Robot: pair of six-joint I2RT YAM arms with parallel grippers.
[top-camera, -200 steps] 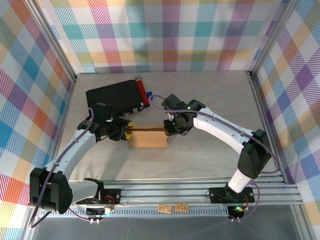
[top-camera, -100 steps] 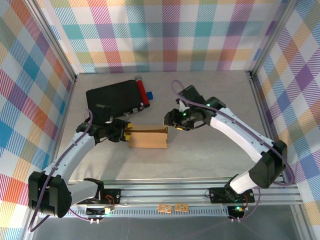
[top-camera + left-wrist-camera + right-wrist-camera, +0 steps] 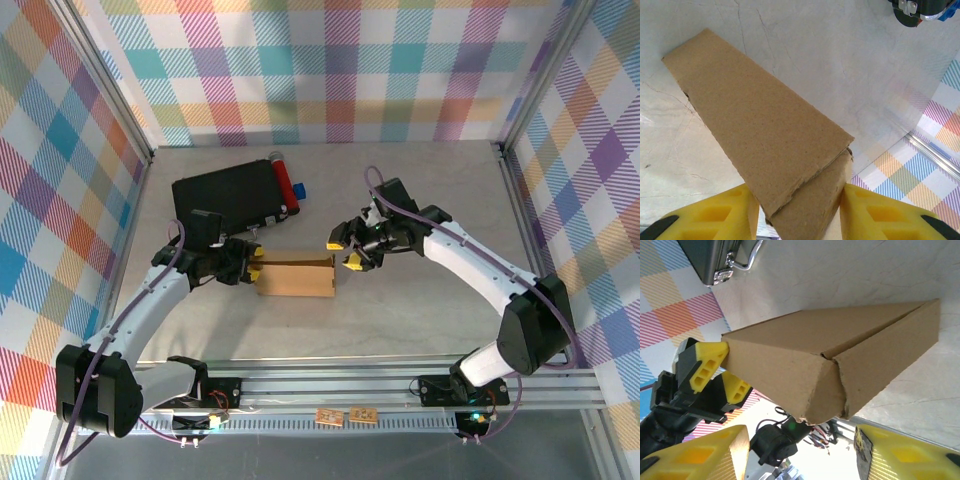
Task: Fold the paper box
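Jaws of the left gripper [image 3: 254,263] stand narrow and pinch the left end of the paper box [image 3: 295,278]. In the left wrist view we see its yellow fingers [image 3: 715,220] on either side of the cardboard wall, just off the near right corner of the black case [image 3: 225,195]. The box lies flat on the table [image 3: 420,190], close to the near side of that case and a little to its right, long side running left to right, lid down and looking almost closed. Further right of the case, the right gripper [image 3: 344,254] hangs with its jaws wide and nothing between them. Its fingers [image 3: 705,460] frame the box's right end from a short way off without touching it. On that end the right wrist view shows us a seam where the side panel and the end panel meet and part slightly, with a ragged lower corner. We judge the step in hand to be closing this right end while the left grip anchors the box. To do it well, we would keep the left pinch firm but not crushing. We would bring the right jaws in square to the end panel and press along the crease rather than at the loose corner. The push should run along the box's length, so that it does not pivot toward the case.
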